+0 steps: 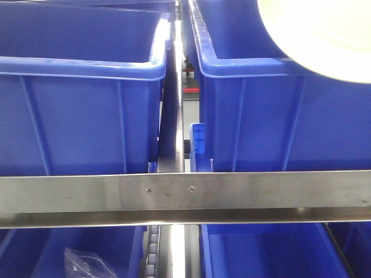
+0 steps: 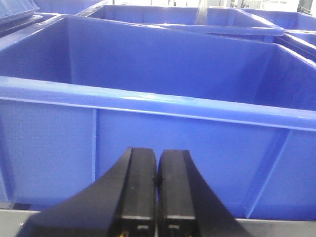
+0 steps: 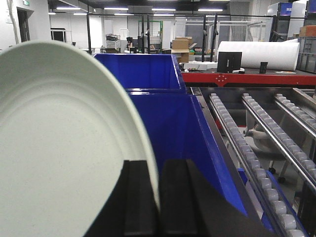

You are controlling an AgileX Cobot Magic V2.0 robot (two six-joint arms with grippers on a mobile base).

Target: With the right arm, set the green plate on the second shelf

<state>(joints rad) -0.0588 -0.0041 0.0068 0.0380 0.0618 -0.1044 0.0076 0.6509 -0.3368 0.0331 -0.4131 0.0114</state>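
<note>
The green plate (image 3: 64,148) is pale sage and round. It fills the left of the right wrist view, held on edge. My right gripper (image 3: 158,177) is shut on its rim, one finger on each face. In the front view the plate (image 1: 324,32) shows at the top right, above a blue bin (image 1: 278,121); the right gripper is hidden there. My left gripper (image 2: 157,168) is shut and empty, low in front of the wall of a blue bin (image 2: 158,128).
Two blue bins (image 1: 81,110) stand side by side on a shelf behind a steel rail (image 1: 185,194). More blue bins sit below, one holding a clear bag (image 1: 87,263). Roller tracks (image 3: 256,148) run to the right of the bins.
</note>
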